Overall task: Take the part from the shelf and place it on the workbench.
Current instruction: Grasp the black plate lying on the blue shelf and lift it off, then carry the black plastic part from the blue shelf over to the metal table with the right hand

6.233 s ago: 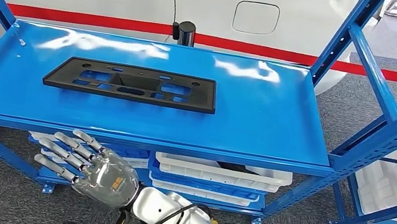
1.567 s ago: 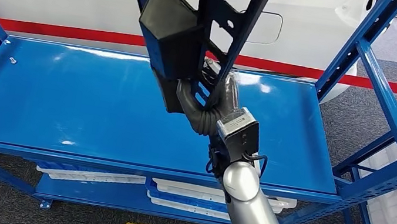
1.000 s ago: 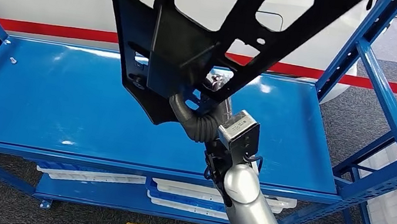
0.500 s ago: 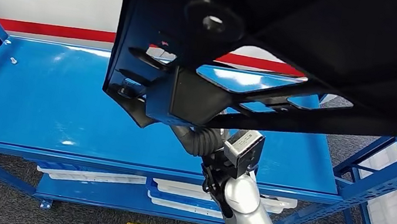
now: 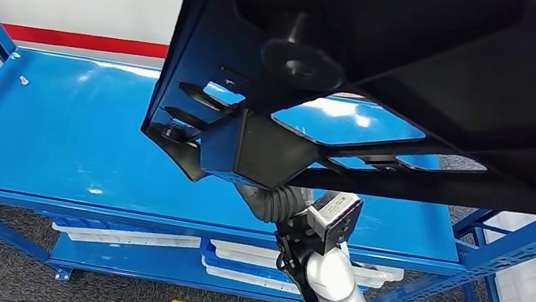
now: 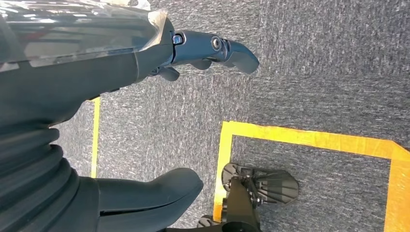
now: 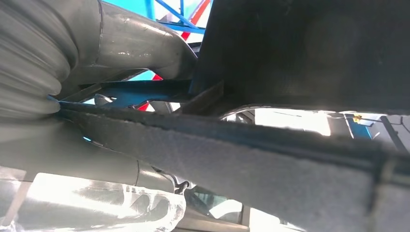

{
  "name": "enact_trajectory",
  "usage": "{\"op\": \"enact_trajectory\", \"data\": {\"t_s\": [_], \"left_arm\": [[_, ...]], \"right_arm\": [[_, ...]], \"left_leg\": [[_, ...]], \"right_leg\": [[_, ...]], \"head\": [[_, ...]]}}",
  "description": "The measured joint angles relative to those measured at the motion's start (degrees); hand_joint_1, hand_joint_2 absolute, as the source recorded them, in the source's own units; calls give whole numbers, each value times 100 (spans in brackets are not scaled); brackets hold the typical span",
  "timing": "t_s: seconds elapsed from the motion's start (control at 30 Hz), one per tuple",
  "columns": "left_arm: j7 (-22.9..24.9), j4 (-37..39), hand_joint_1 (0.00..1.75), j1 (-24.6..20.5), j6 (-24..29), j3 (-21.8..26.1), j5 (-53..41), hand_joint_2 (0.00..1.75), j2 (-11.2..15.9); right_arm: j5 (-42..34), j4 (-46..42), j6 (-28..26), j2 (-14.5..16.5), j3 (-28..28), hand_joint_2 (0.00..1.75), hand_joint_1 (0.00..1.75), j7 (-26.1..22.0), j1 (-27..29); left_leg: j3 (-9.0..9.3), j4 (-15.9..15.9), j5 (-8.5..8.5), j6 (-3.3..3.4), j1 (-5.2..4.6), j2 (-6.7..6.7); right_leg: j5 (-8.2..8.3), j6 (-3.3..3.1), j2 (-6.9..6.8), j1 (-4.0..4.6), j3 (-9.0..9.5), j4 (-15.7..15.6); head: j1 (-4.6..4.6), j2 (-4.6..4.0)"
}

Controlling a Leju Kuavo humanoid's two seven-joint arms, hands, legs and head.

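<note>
Now the right robot hand (image 7: 96, 145) grips the part (image 5: 387, 81), lifted off the shelf (image 5: 51, 135); next, carry it to the table.

The black plastic part (image 5: 387, 81), with cut-out openings, hangs tilted above the shelf (image 5: 49, 142).

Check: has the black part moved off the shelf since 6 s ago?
Yes. The black part no longer lies on the blue shelf; the right robot hand holds it raised above the shelf, near the camera.

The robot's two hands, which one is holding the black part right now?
The right hand: it grips the black part raised above the blue shelf. The left hand hangs over grey carpet, its fingers around nothing.
</note>
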Motion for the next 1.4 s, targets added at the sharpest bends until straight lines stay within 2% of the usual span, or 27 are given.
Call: {"op": "enact_trajectory", "data": {"t_s": [0.07, 0.1, 0.17, 0.23, 0.27, 0.3, 0.37, 0.4, 0.43, 0.47, 0.5, 0.57, 0.63, 0.67, 0.77, 0.83, 0.9, 0.93, 0.97, 1.0, 1.03, 1.07, 1.1, 1.17, 1.27, 1.33, 1.4], "left_arm": [[0, -1, 0, 1, -4, 0, 8, 175, 2], [0, -1, 0, 1, -6, -1, 12, 175, 3], [0, -2, 0, 4, -4, -1, 21, 175, 8], [0, -1, 0, 16, 0, -1, 29, 175, 12], [0, -1, 0, 22, 2, 0, 31, 175, 15], [0, 0, 0, 27, 2, 0, 33, 175, 16], [-1, 0, 0, 31, 1, 0, 36, 175, 15], [-1, 0, 0, 33, -2, 0, 36, 175, 15], [-2, 0, 0, 34, -6, 0, 36, 175, 15], [-3, 0, 0, 35, -14, 0, 36, 175, 15], [-6, 0, 0, 35, -23, 0, 36, 175, 15], [-23, -3, 0, 33, -39, 0, 36, 175, 20], [-46, -9, 0, 28, -43, 0, 36, 175, 32], [-53, -11, 0, 29, -44, -1, 36, 175, 35], [-63, -10, 0, 34, -45, 1, 36, 175, 23], [-66, -11, 0, 30, -46, 2, 36, 175, 16], [-66, -12, 0, 29, -54, 4, 36, 175, 11], [-61, -11, 0, 30, -58, 4, 37, 175, 7], [-52, -11, 0, 31, -61, 5, 41, 175, 3], [-42, -11, 0, 31, -61, 5, 45, 175, 1], [-29, -11, 0, 30, -61, 7, 50, 175, -1], [-17, -11, 0, 30, -62, 8, 56, 175, -2], [-8, -11, 0, 29, -62, 8, 58, 175, -1], [9, -11, 0, 30, -64, 9, 64, 175, -4], [20, -9, 0, 39, -62, 16, 74, 175, -6], [21, -7, 0, 42, -58, 30, 81, 175, -4], [22, -7, 0, 41, -55, 46, 85, 175, -5]], "right_arm": [[-4, -1, 0, -17, 4, 175, 175, 0, 0], [-4, -2, 0, -22, 5, 175, 175, -1, 6], [-4, -3, -1, -30, 8, 175, 175, -2, 21], [-5, -5, -2, -32, 8, 175, 175, -2, 29], [-5, -7, -4, -29, 8, 175, 175, -2, 30], [-5, -13, -9, -26, 8, 175, 175, -2, 31], [-4, -27, -23, -19, 7, 175, 175, -3, 36], [0, -33, -31, -19, 6, 175, 175, -3, 43], [5, -35, -40, -20, 6, 175, 175, -2, 55], [10, -35, -51, -21, 6, 175, 175, -1, 70], [16, -36, -62, -22, 6, 175, 175, 2, 83], [20, -47, -77, -21, 6, 175, 175, 5, 94], [22, -70, -79, -19, 5, 175, 175, 7, 90], [22, -79, -79, -19, 4, 175, 175, 8, 90], [23, -85, -79, -26, 2, 175, 175, 10, 98], [25, -87, -79, -40, -2, 175, 175, 11, 100], [28, -88, -76, -57, -1, 175, 175, 11, 111], [29, -87, -71, -67, 2, 175, 175, 11, 119], [30, -87, -60, -74, 4, 175, 175, 11, 124], [32, -86, -47, -78, 5, 175, 175, 13, 123], [36, -86, -33, -79, 7, 175, 175, 15, 117], [44, -85, -17, -76, 8, 175, 175, 18, 105], [54, -84, -3, -68, 13, 175, 175, 21, 87], [74, -82, 23, -48, 25, 175, 175, 24, 52], [90, -62, 60, -25, 60, 175, 175, 5, 9], [89, -34, 88, -4, 90, 175, 175, -15, -47], [83, -5, 104, 18, 105, 175, 175, -39, -94]], "left_leg": [[-34, 49, 6, -57, 18, -12], [-56, 76, 12, -96, 19, -22], [-99, 120, 43, -179, 10, -44], [-140, 138, 70, -252, 27, -53], [-181, 191, -2, -283, 38, -46], [-249, 343, -166, -311, 46, -38], [-457, 974, -686, -347, 54, -25], [-562, 1367, -910, -356, 57, -25], [-616, 1668, -1028, -356, 57, -26], [-588, 1799, -1028, -340, 56, -26], [-451, 1711, -926, -309, 50, -26], [78, 991, -663, -173, 12, -40], [527, 287, -587, -41, -47, -56], [610, 129, -600, -3, -79, -62], [606, -43, -465, 53, -106, -37], [552, -149, -336, 89, -70, 4], [432, -152, -236, 93, -70, 24], [364, -146, -191, 80, -67, 31], [292, -132, -146, 64, -59, 39], [219, -107, -109, 42, -45, 45], [144, -66, -79, 15, -24, 49], [65, -2, -59, -12, -6, 50], [-20, 76, -45, -43, -1, 48], [-154, 196, 2, -114, -10, 41], [-263, 238, 75, -225, 0, 34], [-376, 481, -258, -286, 22, 23], [-531, 1134, -840, -331, 36, 11]], "right_leg": [[291, 138, -9, -48, 455, -814], [399, 153, 5, -53, 622, -1114], [457, 111, 38, -40, 719, -1319], [500, 29, 47, -43, 647, -1303], [530, -22, 44, -47, 609, -1301], [570, -86, 38, -54, 566, -1304], [642, -193, 19, -35, 472, -1302], [676, -228, 7, -12, 431, -1300], [707, -249, -3, 13, 393, -1298], [736, -260, -10, 40, 359, -1297], [765, -265, -13, 68, 329, -1296], [809, -264, -10, 99, 292, -1296], [855, -222, -14, 114, 266, -1294], [883, -184, -20, 97, 251, -1296], [900, -57, -28, 70, 166, -1254], [610, -62, -25, 77, 9, -930], [172, -69, -24, 51, -207, -237], [43, -34, -25, 32, -277, 97], [23, 32, -26, 12, -281, 291], [111, 118, -27, -7, -193, 284], [261, 209, -29, -29, -5, 62], [383, 284, -31, -56, 250, -315], [429, 316, -30, -58, 513, -722], [359, 270, -23, -48, 806, -1238], [380, 96, -21, -38, 720, -1285], [494, -77, -31, -58, 596, -1287], [613, -189, -42, -41, 473, -1283]], "head": [[1, 0], [-3, 0], [-8, 0], [-8, 0], [-12, 0], [-15, 0], [-24, 0], [-24, 0], [-23, 0], [-25, 0], [-25, 0], [-25, 0], [-21, 0], [-22, 0], [-30, 0], [-18, 0], [-7, 0], [-7, 0], [-8, 0], [-8, 0], [-8, 0], [-8, 0], [-6, 0], [-11, 0], [-15, 0], [-24, 0], [-36, 0]]}}
